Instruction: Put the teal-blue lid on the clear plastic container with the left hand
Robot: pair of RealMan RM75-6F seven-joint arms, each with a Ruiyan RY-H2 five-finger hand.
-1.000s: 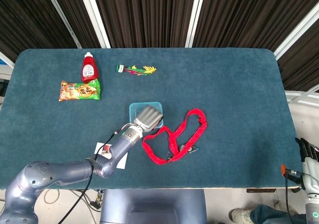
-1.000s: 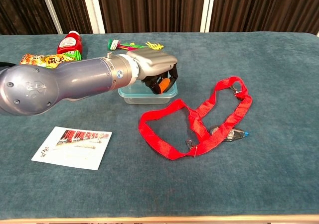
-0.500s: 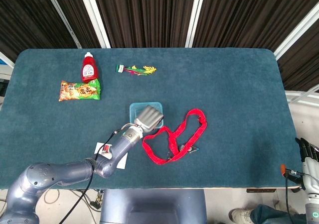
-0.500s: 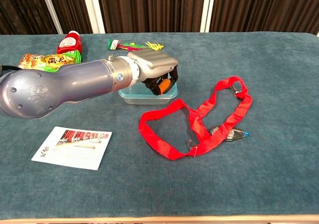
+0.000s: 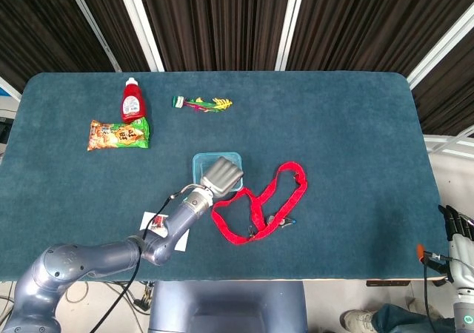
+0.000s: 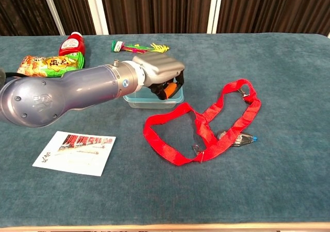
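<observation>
The clear plastic container stands mid-table with the teal-blue lid lying on top of it. My left hand lies over the lid's near right part, its fingers curled down over the edge. Orange finger pads show under the palm against the lid. Whether the fingers grip the lid or only rest on it is hidden. Off the table's right front corner hangs my right hand, fingers apart and holding nothing.
A red lanyard with a clip lies just right of the container. A printed card lies near the front left. A ketchup bottle, a snack bag and coloured sticks sit at the back left.
My left hand has barely moved. The container and lid have stayed put.
</observation>
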